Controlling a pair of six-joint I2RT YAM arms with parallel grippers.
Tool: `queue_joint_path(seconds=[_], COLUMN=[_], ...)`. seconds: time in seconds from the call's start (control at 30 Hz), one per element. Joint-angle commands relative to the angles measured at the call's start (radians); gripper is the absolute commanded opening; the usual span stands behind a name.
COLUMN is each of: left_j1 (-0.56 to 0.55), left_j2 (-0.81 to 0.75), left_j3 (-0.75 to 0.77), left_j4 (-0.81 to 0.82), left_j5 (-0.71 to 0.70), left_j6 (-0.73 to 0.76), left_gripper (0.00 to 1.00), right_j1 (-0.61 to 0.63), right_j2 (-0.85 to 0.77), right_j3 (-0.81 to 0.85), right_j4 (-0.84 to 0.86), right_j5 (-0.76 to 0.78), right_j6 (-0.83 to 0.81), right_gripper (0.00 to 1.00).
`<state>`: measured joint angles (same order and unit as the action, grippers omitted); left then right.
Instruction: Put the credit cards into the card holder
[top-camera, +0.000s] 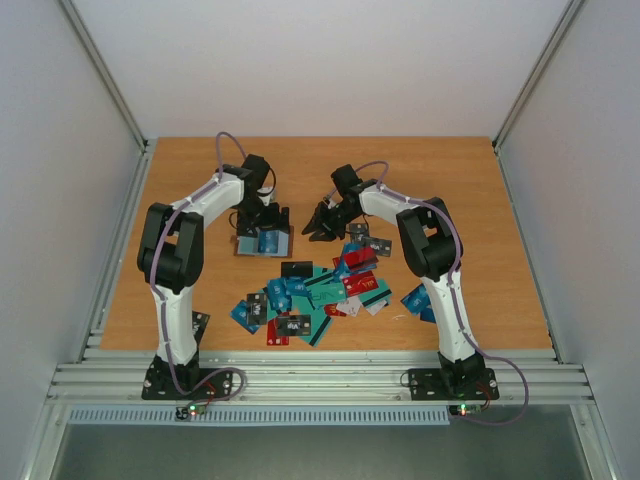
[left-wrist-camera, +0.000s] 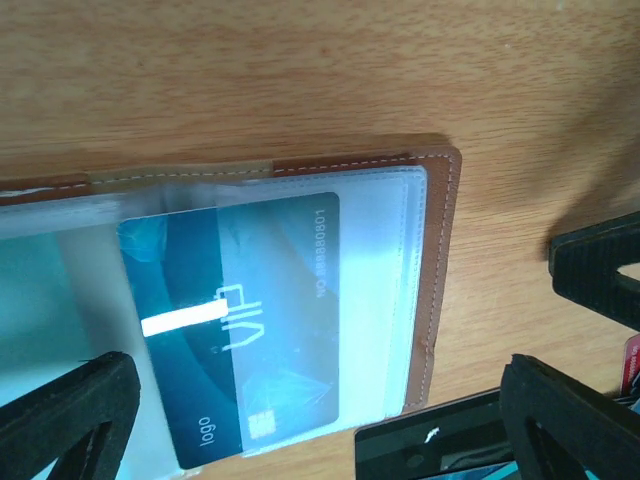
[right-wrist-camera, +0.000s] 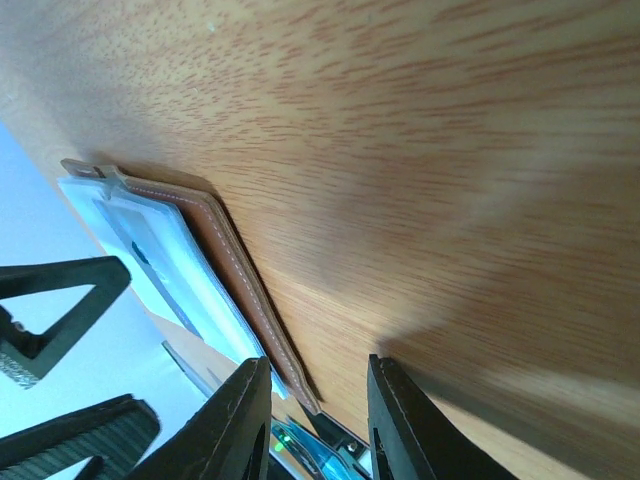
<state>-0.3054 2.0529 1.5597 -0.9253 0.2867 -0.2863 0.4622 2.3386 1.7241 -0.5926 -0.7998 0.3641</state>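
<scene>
L gripper (top-camera: 262, 225) wide open, empty, directly over card holder (left-wrist-camera: 440, 250), which sits on table (top-camera: 450, 180) left of centre.
Holder open w/ 1 blue + 1 teal card (left-wrist-camera: 270, 320) in clear sleeves, long axis crosswise to L jaw line. R gripper (right-wrist-camera: 320, 365) part-closed at holder's right edge; can't tell if it grips. Loose credit cards (top-camera: 320, 290): 1 overlapped pile, roughly 15+, base-side and right of holder. R arm nearer, but L prob. does the next grasp.

The top camera looks down over the whole tabletop (top-camera: 450, 180); both wrist cameras sit close, sharing the card holder (left-wrist-camera: 445, 250).
</scene>
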Motion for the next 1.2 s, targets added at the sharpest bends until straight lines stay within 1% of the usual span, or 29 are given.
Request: queue_joint_path(seconds=[0.0,0.13,0.33,0.43,0.73,0.87,1.17], left_j1=[-0.005,-0.005,-0.005,-0.006,-0.005,-0.005,-0.007], left_j2=[0.003,0.003,0.016,0.019,0.056,0.053,0.06], left_j3=[0.063,0.081,0.07,0.046,0.001,-0.023,-0.026], left_j4=[-0.096,-0.13,-0.103,-0.072,-0.033,0.002,0.057], left_j5=[-0.06,-0.095,-0.049,-0.018,-0.003,0.042,0.141], left_j6=[0.036,0.046,0.037,0.028,0.012,0.001,-0.046], left_gripper=[0.99,0.99,0.99,0.97,0.95,0.93,0.91], right_j1=[0.01,0.012,0.019,0.028,0.037,0.052,0.066], right_j2=[0.028,0.027,0.032,0.036,0.043,0.059,0.089], right_j3=[0.002,0.005,0.006,0.012,0.018,0.033,0.085], right_j4=[-0.033,-0.034,-0.032,-0.041,-0.075,-0.094,-0.123], right_j5=[0.018,0.014,0.008,0.005,0.005,-0.002,-0.005], right_j6=[-0.009,-0.011,-0.014,-0.024,-0.054,-0.064,-0.075], right_gripper=[0.29,0.29,0.29,0.29,0.29,0.28,0.28])
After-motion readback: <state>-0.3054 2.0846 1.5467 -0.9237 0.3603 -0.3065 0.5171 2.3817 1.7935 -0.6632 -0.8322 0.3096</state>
